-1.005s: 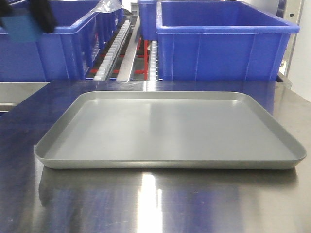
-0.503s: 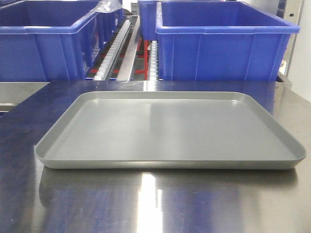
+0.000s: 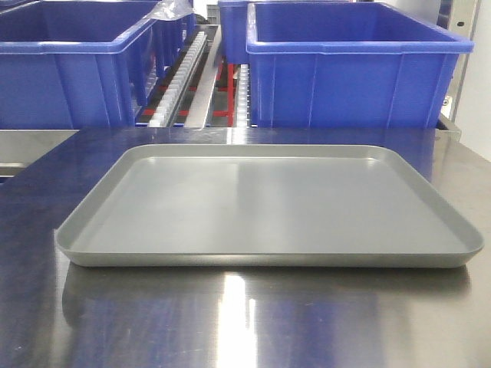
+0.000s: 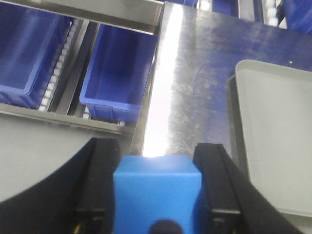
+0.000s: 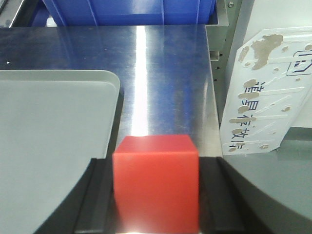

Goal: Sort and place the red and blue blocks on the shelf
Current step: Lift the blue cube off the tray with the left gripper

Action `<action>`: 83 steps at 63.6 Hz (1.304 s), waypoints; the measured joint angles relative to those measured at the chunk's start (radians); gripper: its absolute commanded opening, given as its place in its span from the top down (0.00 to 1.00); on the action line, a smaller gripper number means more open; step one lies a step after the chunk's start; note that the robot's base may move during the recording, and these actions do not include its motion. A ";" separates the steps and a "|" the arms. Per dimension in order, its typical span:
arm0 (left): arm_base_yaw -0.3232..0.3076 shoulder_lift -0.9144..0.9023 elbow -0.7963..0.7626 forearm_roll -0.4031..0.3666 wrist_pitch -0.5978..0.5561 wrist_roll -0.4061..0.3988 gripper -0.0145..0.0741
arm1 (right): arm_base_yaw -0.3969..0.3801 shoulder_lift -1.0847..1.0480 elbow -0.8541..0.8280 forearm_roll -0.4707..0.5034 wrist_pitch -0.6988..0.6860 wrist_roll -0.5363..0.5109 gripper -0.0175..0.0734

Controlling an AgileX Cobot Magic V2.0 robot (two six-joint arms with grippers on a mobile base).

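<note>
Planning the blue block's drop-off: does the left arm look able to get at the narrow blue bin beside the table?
Probably yes. The left gripper, shut on the blue block, faces the narrow blue bin, open-topped; only a steel rail crosses its far end.

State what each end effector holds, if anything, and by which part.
The left end effector grips the blue block by its opposite side faces; right end effector grips the red block likewise.
</note>
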 measured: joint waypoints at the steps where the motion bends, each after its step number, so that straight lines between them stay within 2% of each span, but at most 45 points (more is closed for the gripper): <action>1: 0.000 -0.007 0.004 0.000 0.000 0.000 0.70 | 0.000 0.000 0.000 0.000 0.000 0.000 0.74; 41: 0.002 -0.066 0.043 0.047 0.017 -0.002 0.70 | 0.000 0.000 0.000 0.000 0.000 0.000 0.74; 83: 0.002 -0.066 0.043 0.047 0.019 -0.004 0.70 | 0.000 0.000 0.000 0.000 0.000 0.000 0.74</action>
